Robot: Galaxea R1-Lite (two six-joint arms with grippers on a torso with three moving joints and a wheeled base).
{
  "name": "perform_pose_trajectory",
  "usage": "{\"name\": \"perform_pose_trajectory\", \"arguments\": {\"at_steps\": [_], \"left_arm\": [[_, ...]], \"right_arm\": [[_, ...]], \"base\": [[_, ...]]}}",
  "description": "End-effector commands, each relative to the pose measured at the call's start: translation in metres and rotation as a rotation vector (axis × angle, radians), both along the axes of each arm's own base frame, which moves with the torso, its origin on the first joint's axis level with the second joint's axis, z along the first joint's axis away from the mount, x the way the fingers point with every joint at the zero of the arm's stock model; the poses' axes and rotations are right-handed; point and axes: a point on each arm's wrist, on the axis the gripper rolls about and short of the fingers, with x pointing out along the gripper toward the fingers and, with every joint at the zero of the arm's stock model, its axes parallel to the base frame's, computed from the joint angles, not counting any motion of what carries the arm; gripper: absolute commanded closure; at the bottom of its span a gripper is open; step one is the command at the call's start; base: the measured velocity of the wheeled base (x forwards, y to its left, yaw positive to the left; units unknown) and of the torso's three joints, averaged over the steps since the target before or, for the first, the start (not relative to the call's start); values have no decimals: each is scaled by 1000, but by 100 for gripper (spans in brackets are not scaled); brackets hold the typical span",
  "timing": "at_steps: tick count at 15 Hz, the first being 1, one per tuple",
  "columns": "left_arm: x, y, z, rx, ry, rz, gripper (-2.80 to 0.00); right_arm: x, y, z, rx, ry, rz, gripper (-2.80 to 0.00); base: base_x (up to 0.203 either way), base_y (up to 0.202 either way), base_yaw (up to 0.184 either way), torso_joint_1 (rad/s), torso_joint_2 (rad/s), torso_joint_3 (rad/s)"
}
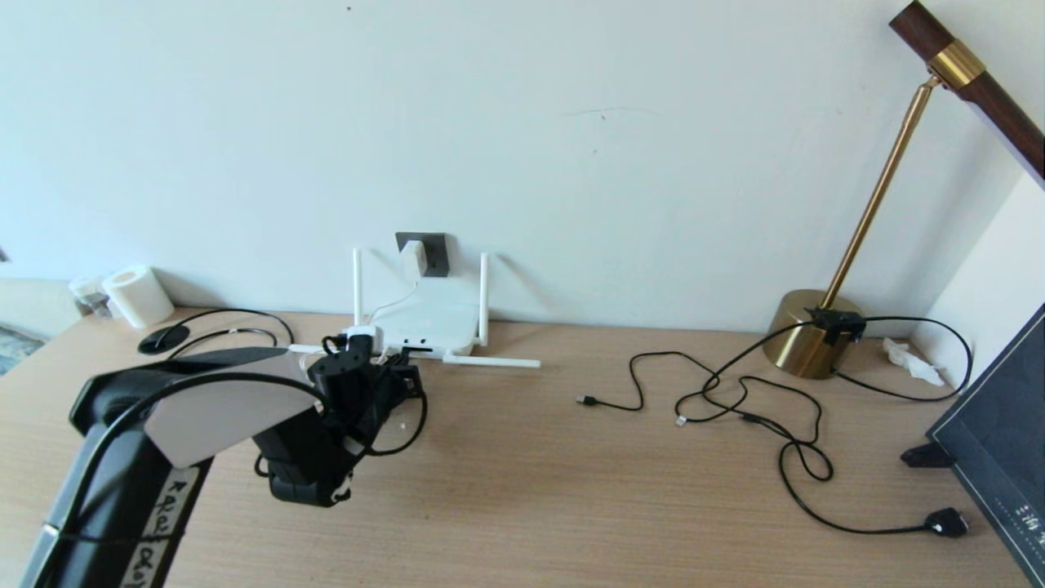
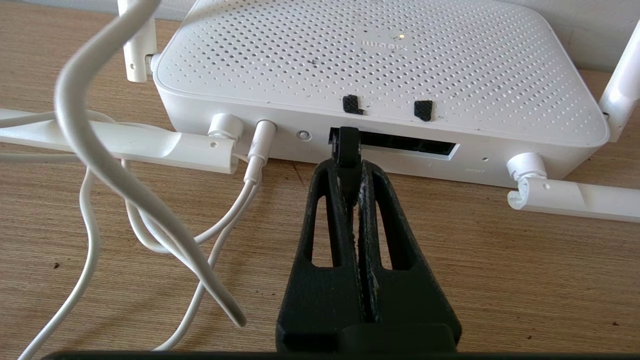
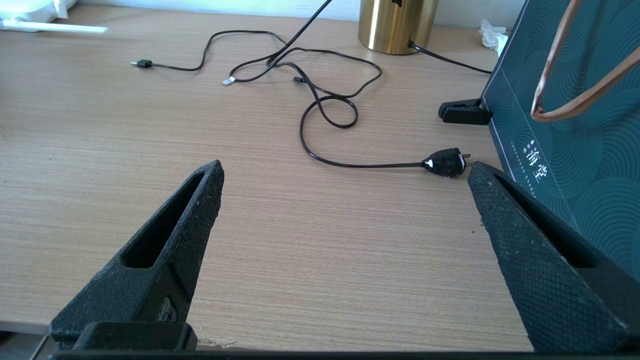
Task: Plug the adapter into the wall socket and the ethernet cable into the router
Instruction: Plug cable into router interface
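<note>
The left gripper (image 2: 347, 165) is seen pressed up to the front edge of the router (image 2: 380, 65), its fingers (image 2: 325, 210) clamped on the black boot of the ethernet cable (image 2: 346, 146). The boot's tip is set at the end of the router's dark port strip; whether the plug is fully seated cannot be made out, since the clear plug itself is hidden. In the head view this contact is largely blocked by the left arm. The adapter (image 1: 414, 256) is seen sitting in the wall socket (image 1: 433, 249) above the router (its thin white cord (image 2: 100, 165) is looped on the table (image 1: 522, 490) beside the gripper). The right gripper (image 3: 345, 200) is held low over the table, well apart from the router, its fingers spread wide with nothing between them.
</note>
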Motion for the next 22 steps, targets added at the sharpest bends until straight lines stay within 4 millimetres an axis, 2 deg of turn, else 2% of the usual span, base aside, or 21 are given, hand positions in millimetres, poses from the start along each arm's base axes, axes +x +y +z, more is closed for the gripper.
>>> {"name": "perform_pose_trajectory", "arguments": {"at_steps": [1,22], "left_arm": [[1,0,4,-3,-15,1,0],[10,0,-7,4,21,4,0]], "right_arm": [[0,0,0,0,1,1,-280],[0,0,0,0,1,1,-280]], "base": [[0,0,0,0,0,0],[0,0,0,0,0,0]]}}
